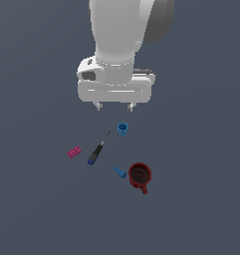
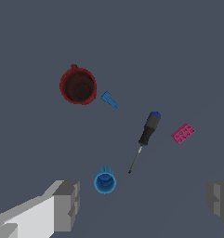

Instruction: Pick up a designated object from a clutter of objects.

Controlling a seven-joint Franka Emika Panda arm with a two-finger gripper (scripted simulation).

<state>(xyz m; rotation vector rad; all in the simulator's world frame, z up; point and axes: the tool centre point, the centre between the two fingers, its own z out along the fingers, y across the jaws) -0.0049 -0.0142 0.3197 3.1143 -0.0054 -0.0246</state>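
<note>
Nearest us sits the red mug [image 1: 140, 176] beside a blue peg [image 1: 120, 172], then the screwdriver [image 1: 97, 150] flat on the counter [image 1: 37, 209] (pink brick [image 1: 74, 152] alongside), blue cup [image 1: 122, 129], and fingers [image 1: 113, 106] spread wide, empty, above.

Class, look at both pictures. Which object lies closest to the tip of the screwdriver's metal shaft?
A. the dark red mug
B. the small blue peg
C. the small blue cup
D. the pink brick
C: the screwdriver points its thin shaft toward the small blue cup, and the wrist view shows the same, while the other items lie nearer its handle.
</note>
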